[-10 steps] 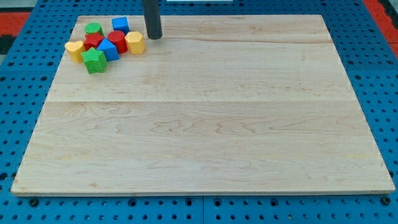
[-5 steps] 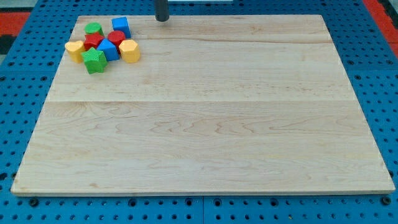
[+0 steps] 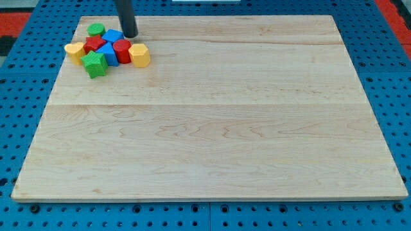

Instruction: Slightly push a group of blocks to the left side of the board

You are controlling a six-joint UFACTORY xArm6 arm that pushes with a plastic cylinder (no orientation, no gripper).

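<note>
A tight cluster of blocks sits at the board's top left corner. It holds a green cylinder (image 3: 96,29), a blue cube (image 3: 113,36), a red block (image 3: 95,43), a red cylinder (image 3: 122,51), a blue block (image 3: 107,54), a yellow block (image 3: 74,51) at the left, a yellow hexagonal block (image 3: 139,55) at the right and a green star block (image 3: 95,63) at the bottom. My tip (image 3: 130,35) stands at the cluster's top right, touching or almost touching the blue cube's right side.
The wooden board (image 3: 212,109) lies on a blue pegboard table (image 3: 19,128). A red area shows at the view's top left corner (image 3: 16,19) and top right corner (image 3: 395,9).
My tip went up past the board's top edge, then came back down and left to the blue cube. The blue cube slid down-left into the cluster, and the cluster spread slightly.
</note>
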